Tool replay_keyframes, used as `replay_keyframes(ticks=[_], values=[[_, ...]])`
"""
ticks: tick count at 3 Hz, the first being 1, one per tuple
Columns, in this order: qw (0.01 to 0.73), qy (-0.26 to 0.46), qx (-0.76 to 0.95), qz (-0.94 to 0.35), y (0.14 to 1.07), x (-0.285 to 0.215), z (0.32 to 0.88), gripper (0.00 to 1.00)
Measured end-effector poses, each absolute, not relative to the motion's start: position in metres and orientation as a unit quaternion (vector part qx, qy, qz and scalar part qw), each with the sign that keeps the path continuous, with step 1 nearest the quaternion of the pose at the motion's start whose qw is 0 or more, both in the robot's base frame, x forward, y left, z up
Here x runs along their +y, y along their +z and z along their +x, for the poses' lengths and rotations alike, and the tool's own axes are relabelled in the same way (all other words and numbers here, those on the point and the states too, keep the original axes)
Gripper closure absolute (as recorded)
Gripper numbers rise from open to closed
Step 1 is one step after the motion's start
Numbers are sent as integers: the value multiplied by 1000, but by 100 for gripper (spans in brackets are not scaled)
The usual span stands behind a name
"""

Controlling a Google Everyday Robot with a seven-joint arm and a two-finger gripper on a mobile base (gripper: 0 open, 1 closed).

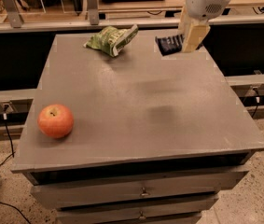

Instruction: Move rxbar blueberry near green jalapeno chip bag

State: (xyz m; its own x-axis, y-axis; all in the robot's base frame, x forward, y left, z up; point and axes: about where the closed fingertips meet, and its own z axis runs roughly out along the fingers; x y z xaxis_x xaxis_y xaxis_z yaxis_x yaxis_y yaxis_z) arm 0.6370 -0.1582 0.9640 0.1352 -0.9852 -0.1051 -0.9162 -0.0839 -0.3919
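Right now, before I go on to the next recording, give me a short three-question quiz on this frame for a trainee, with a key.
1. True or false: the rxbar blueberry lies flat on the table.
2. Which thing sits nearest the table's front left corner? A) apple B) green jalapeno chip bag C) gripper
3. Fill in: in the camera view the gripper hangs to the ___ of the green jalapeno chip bag.

Key: 1 false, the gripper's fingers hold the bar in the air over the table's far right part. 2 A. 3 right.
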Motion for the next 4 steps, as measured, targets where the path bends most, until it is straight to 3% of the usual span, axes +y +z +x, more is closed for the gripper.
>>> replay_keyframes(ticks=[2,4], values=[[203,-100,654,-721,976,-159,647,100],[313,-66,685,-655,991,-121,665,100]])
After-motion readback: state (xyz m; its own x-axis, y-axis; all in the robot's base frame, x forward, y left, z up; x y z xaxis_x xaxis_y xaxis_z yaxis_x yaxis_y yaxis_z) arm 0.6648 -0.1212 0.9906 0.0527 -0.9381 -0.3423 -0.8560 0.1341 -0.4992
